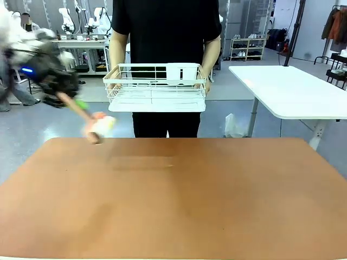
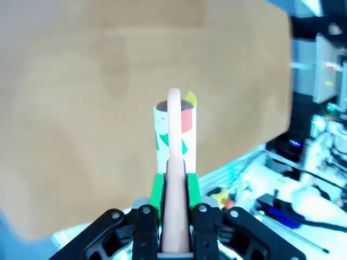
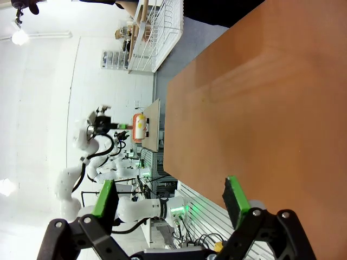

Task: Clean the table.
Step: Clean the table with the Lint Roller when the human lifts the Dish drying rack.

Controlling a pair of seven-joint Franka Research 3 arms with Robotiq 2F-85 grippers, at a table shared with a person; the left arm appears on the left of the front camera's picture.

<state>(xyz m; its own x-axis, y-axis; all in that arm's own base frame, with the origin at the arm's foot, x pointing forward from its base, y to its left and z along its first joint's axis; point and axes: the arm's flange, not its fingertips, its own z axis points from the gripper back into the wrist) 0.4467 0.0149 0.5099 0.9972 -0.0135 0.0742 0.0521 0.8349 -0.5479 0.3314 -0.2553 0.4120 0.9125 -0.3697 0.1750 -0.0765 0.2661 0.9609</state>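
The table [image 1: 173, 195] lies with its long axis running left to right across the front view, a bare reddish-brown matte top with rounded far corners. The right wrist view is rolled, so there the table [image 3: 260, 108] runs up the picture, beyond the right end effector [image 3: 169, 197], whose green pads stand wide apart on nothing. Above the far left corner, blurred, the left end effector [image 1: 81, 104] hangs in the air. Its own wrist view shows it [image 2: 173, 184] clamped tight on a pale pink handle [image 2: 173, 162] carrying a white cylinder [image 2: 174, 135] patched red, green and yellow, over the table [image 2: 81, 108]. Past the far edge a person holds a white wire rack [image 1: 156, 86] in both hands. A white-topped table [image 1: 293, 89] stands to the right on a grey workshop floor.
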